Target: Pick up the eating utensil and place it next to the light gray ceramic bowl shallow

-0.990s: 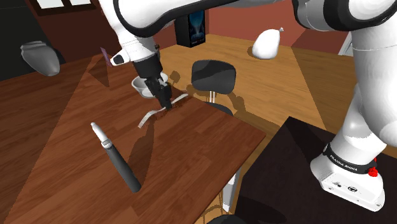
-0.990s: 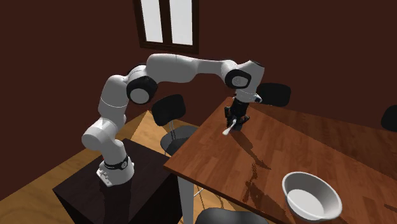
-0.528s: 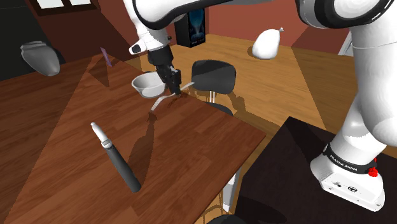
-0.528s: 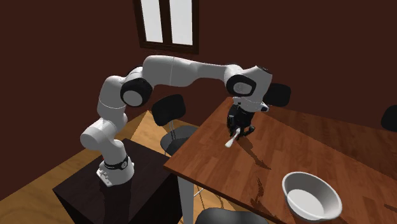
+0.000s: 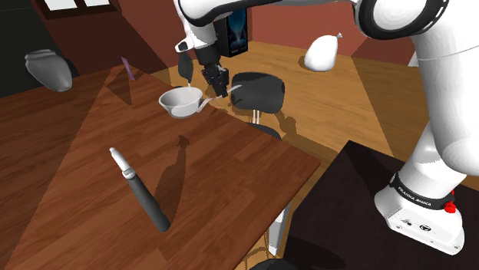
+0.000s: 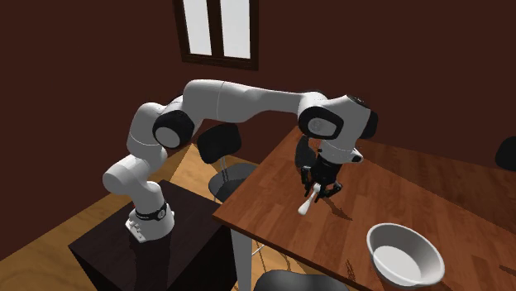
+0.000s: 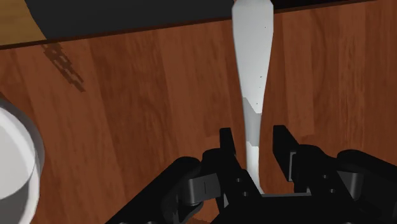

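My black gripper is shut on a slim white utensil and holds it in the air above the wooden table. It hangs just to the shoulder view's right of the light grey shallow bowl. In the second exterior view the utensil dangles below the gripper, well up and left of the bowl. In the wrist view the utensil's handle runs out from between the fingers of the gripper, with the bowl's rim off to one side.
A dark pen-like object with a pale tip lies on the table nearer the camera. A black chair stands just beyond the table edge by the gripper. A grey pot sits at the far left. The dark stand is at lower right.
The gripper has risen with the utensil and travelled away from the table's middle towards the bowl and the far edge.
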Controlling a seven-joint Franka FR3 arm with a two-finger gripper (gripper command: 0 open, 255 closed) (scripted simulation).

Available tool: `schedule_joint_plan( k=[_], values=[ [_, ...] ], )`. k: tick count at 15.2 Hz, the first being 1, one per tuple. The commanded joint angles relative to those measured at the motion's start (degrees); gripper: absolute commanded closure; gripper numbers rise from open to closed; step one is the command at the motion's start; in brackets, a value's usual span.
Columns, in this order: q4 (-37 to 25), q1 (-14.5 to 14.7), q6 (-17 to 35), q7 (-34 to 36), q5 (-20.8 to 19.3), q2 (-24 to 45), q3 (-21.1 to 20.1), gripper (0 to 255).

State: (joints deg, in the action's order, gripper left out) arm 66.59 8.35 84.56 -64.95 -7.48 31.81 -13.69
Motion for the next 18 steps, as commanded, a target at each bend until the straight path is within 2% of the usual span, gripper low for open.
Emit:
schedule_joint_plan(
  k=[1,18],
  values=[
    [0.02,-0.87,0.79,-1.28,-0.23,0.75,0.40,255],
    [11.41,-1.61,13.22,-0.60,-0.60,1.88,0.66,255]
  ],
)
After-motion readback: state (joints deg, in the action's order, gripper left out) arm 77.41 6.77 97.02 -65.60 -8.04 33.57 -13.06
